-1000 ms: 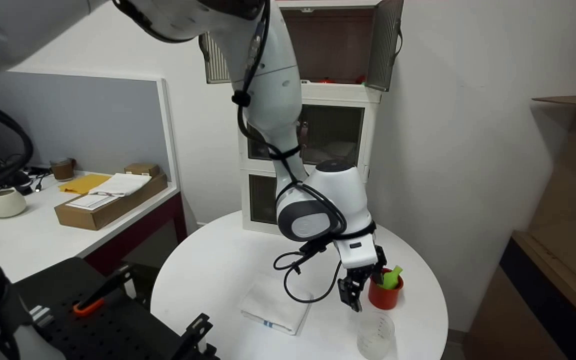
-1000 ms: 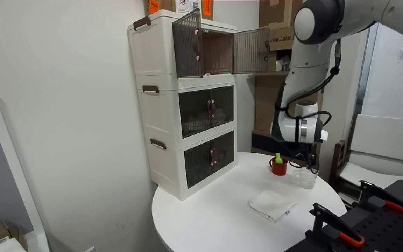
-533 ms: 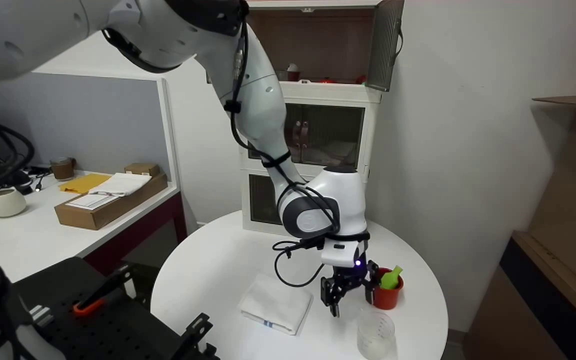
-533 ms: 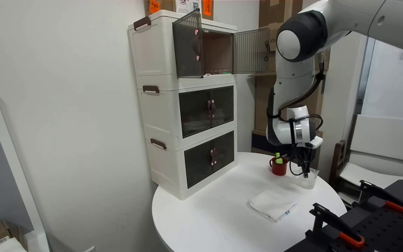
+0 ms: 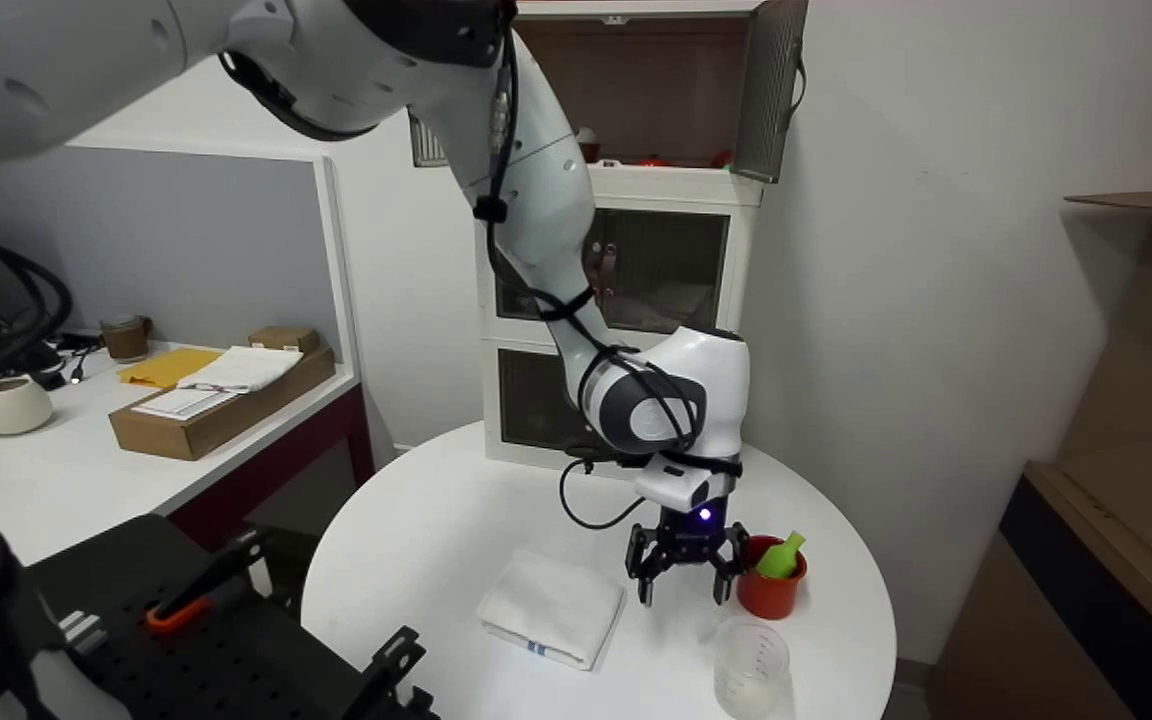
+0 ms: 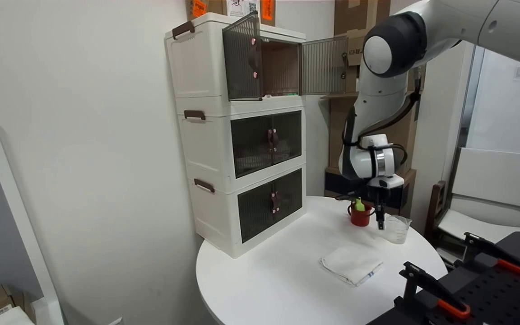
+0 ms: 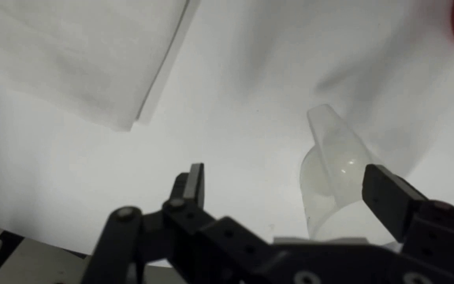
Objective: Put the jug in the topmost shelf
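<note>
The clear jug [image 5: 751, 672] stands upright on the round white table in both exterior views [image 6: 396, 230]. My gripper [image 5: 684, 593] is open and empty, pointing down above the table, beside the jug on the cabinet side. In an exterior view its fingertips [image 6: 381, 225] appear near the jug's rim height. In the wrist view the jug [image 7: 321, 183] lies toward the right finger, which hides part of it; its handle points up in the picture. The gripper [image 7: 285, 171] is not closed on it. The topmost shelf [image 5: 671, 95] is open, both doors swung out; it also shows from the side [image 6: 280, 67].
A red cup [image 5: 768, 598] with green contents stands close to the gripper and jug. A folded white cloth [image 5: 553, 608] lies on the table. A few small items, some red, sit at the topmost shelf's front. Clamps [image 6: 436, 289] stand at the table's near edge.
My gripper has swung from tilted to pointing nearly straight down, turned its fingers, and shifted a little toward the cabinet, away from the jug. The jug, cup and cloth have not moved.
</note>
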Robot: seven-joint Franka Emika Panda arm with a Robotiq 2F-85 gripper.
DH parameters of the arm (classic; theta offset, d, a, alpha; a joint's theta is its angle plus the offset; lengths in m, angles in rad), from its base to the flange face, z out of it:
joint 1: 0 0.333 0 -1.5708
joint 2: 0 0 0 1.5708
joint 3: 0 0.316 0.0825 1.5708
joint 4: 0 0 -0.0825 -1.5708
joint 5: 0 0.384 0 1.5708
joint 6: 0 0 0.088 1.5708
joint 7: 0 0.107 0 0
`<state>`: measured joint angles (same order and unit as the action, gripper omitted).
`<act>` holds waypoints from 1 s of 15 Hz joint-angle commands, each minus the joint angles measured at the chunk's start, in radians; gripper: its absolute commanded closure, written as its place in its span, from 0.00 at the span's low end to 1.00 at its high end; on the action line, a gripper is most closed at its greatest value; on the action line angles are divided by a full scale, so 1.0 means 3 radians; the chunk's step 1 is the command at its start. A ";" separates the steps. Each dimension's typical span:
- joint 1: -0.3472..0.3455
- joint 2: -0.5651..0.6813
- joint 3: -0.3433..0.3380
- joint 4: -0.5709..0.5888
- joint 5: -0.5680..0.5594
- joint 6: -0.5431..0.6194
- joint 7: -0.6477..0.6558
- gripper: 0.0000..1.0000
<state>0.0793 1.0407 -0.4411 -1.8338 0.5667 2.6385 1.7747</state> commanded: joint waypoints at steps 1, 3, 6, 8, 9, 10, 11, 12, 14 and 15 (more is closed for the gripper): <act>-0.0272 -0.0069 0.0182 0.0232 -0.0317 -0.0186 0.0272 0.00; -0.0362 -0.0061 0.0251 0.0329 -0.0454 -0.0268 0.0311 0.00; -0.0476 -0.0048 0.0347 0.0431 -0.0638 -0.0436 0.0252 0.00; -0.0537 -0.0034 0.0390 0.0483 -0.0744 -0.0540 0.0207 0.00; -0.0552 -0.0019 0.0392 0.0505 -0.0799 -0.0578 0.0209 0.00; -0.0567 -0.0010 0.0388 0.0522 -0.0856 -0.0612 0.0204 0.00; -0.0579 -0.0002 0.0383 0.0538 -0.0903 -0.0631 0.0206 0.00; -0.0595 0.0005 0.0376 0.0550 -0.0948 -0.0640 0.0195 0.00; -0.0631 0.0016 0.0369 0.0581 -0.1026 -0.0642 0.0173 0.00; -0.0645 0.0030 0.0366 0.0601 -0.1057 -0.0642 0.0174 0.00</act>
<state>-0.0898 1.0324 -0.3356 -1.6984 0.2929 2.4799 1.8275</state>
